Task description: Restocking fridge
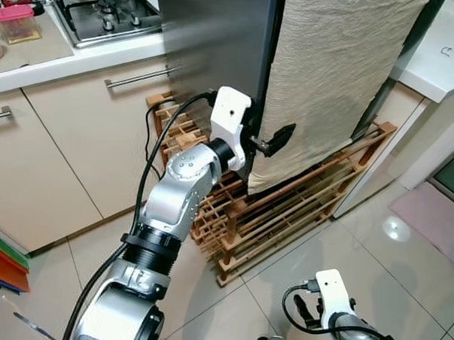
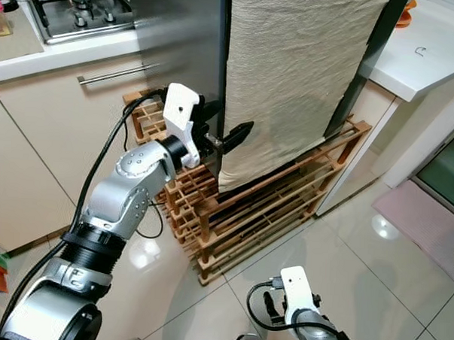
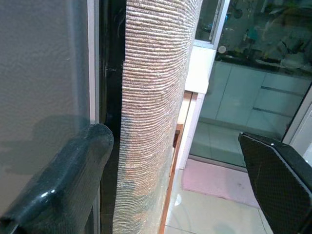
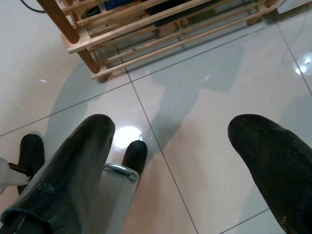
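The fridge [image 1: 210,41] is a tall grey steel box whose door is draped in a beige ribbed cloth [image 1: 329,76]. My left gripper [image 1: 264,141] is raised at the door's left edge, open. One black finger [image 1: 280,137] lies over the cloth front, and the other finger [image 3: 58,185] is on the grey side wall [image 3: 44,73]. The cloth-covered door edge [image 3: 151,97] runs between them, and nothing is clamped. Low over the floor tiles [image 4: 204,97], my right gripper [image 4: 170,165] hangs open and holds nothing.
A wooden slatted rack [image 1: 285,210] leans against the fridge's base. Cream cabinets with bar handles [image 1: 137,77] and a counter with a gas hob [image 1: 106,10] stand to the left. A white counter [image 1: 443,59] and a pink mat [image 1: 436,220] are on the right.
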### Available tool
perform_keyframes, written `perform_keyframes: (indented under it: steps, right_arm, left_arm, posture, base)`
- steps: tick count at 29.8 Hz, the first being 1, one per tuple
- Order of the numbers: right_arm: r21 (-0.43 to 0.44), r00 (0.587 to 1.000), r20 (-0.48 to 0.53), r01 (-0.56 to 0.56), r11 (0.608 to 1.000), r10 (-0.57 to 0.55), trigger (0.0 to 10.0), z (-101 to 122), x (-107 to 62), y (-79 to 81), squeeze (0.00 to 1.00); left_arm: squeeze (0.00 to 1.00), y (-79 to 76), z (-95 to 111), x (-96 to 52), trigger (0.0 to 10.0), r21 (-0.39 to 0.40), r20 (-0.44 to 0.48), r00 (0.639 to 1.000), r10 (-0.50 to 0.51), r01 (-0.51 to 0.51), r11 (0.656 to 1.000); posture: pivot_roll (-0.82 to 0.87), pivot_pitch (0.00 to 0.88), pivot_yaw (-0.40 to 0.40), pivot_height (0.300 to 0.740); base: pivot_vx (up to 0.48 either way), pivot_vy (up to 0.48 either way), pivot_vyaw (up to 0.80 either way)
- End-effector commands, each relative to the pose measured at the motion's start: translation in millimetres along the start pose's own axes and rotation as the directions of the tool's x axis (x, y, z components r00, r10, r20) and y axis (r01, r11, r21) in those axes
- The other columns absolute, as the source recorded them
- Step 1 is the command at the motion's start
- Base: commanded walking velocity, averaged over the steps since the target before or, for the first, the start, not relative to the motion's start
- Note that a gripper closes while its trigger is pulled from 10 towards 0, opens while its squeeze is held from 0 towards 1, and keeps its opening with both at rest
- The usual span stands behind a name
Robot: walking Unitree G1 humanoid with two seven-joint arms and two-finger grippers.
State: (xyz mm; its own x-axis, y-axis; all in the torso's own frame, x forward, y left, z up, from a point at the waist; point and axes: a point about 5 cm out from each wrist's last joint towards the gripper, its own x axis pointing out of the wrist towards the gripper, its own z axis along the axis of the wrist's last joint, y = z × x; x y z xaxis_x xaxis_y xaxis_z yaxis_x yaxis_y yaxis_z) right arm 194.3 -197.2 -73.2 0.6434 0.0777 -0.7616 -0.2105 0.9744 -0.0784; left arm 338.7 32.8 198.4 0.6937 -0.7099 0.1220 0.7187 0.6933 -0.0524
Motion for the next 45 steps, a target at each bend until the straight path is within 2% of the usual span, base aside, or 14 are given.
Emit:
perform_keyframes:
  steps: [1,4,9,13,17,22,24,27,28,30,34,35,42,45]
  right_arm:
    - [0.012,1.0,-0.022,0.007,1.0,-0.006,10.0,-3,-0.1,-0.1,0.0]
    - [0.014,1.0,-0.022,0.011,1.0,-0.011,10.0,-2,0.1,0.2,0.0]
    - [0.015,1.0,-0.024,0.011,1.0,-0.01,10.0,-3,0.3,0.9,0.0]
    - [0.017,1.0,-0.028,0.011,1.0,-0.01,10.0,-3,0.4,1.7,0.0]
    - [0.016,0.999,-0.031,0.01,1.0,-0.01,10.0,-3,0.4,1.9,0.0]
    - [0.013,0.999,-0.035,0.011,1.0,-0.011,10.0,-4,0.2,1.7,0.0]
    - [0.01,0.999,-0.037,0.012,1.0,-0.011,10.0,-5,0.0,1.6,0.0]
    - [0.007,0.999,-0.04,0.013,1.0,-0.013,10.0,-6,-0.2,1.3,0.0]
    - [0.007,0.999,-0.04,0.013,1.0,-0.013,10.0,-6,-0.2,1.3,0.0]
    - [0.006,0.999,-0.042,0.015,1.0,-0.014,10.0,-6,-0.5,1.2,0.0]
    - [0.005,0.999,-0.044,0.015,1.0,-0.014,10.0,-7,-0.7,1.1,0.0]
    - [0.009,0.999,-0.05,0.015,1.0,-0.014,10.0,-8,-0.8,1.2,0.0]
    - [-0.001,0.996,-0.088,0.018,1.0,-0.018,10.0,-11,-1.0,0.4,0.0]
    - [-0.001,0.995,-0.097,0.019,1.0,-0.019,10.0,-12,-1.0,0.4,0.0]
  left_arm:
    - [0.0,-10.2,7,10.4,10.0,0.028,0.001,0.998,-0.059,0.059,0.998]
    - [0.0,-7.7,7,15.7,10.0,0.102,-0.009,0.999,-0.033,0.034,0.994]
    - [0.0,-1.7,7,18.9,10.0,0.138,-0.016,1.0,0.022,-0.019,0.99]
    - [0.0,1.3,5,20.2,10.0,0.115,-0.021,0.999,0.049,-0.046,0.992]
    - [0.0,0.7,-5,24.7,10.0,0.119,-0.073,0.994,0.078,-0.069,0.99]
    - [0.0,-15.0,-11,29.6,10.0,0.09,-0.091,0.996,0.005,0.003,0.996]
    - [0.0,-22.8,-10,31.2,10.0,0.061,-0.084,0.996,-0.034,0.039,0.997]
    - [0.0,-40.7,-6,33.4,10.0,-0.034,-0.059,0.988,-0.14,0.138,0.99]
    - [0.0,-40.7,-6,33.4,10.0,-0.034,-0.059,0.988,-0.14,0.138,0.99]
    - [0.0,-52.4,3,33.3,10.0,-0.098,-0.017,0.976,-0.219,0.216,0.971]
    - [0.0,-61.8,15,31.3,10.0,-0.13,0.028,0.955,-0.294,0.295,0.947]
    - [0.0,-67.0,22,30.1,10.0,-0.152,0.05,0.94,-0.338,0.341,0.927]
    - [0.0,-83.4,47,26.5,10.0,-0.146,0.11,0.887,-0.449,0.461,0.875]
    - [0.0,-87.0,53,24.9,10.0,-0.151,0.122,0.875,-0.468,0.482,0.863]
  posture:
    - [-0.12,0.069,0.011,0.74]
    - [-0.12,0.069,0.014,0.74]
    - [-0.12,0.067,0.019,0.74]
    - [-0.12,0.065,0.023,0.74]
    - [-0.12,0.059,0.024,0.74]
    - [-0.12,0.051,0.022,0.74]
    - [-0.13,0.048,0.021,0.74]
    - [-0.13,0.045,0.02,0.74]
    - [-0.13,0.045,0.02,0.74]
    - [-0.13,0.043,0.018,0.74]
    - [-0.13,0.043,0.018,0.74]
    - [-0.13,0.043,0.018,0.74]
    - [-0.13,0.051,0.022,0.74]
    - [-0.13,0.052,0.023,0.74]
  base:
    - [0.0,0.0,0.0]
    - [0.0,0.0,0.0]
    - [0.0,0.0,0.0]
    - [0.0,0.0,0.0]
    - [0.0,0.0,0.0]
    - [0.0,0.0,0.0]
    - [0.0,0.0,0.0]
    - [0.0,0.0,0.0]
    - [0.0,0.0,0.0]
    - [0.0,0.0,0.0]
    - [0.0,0.0,0.0]
    - [0.0,0.0,0.0]
    - [0.0,0.0,0.0]
    - [0.0,0.0,0.0]
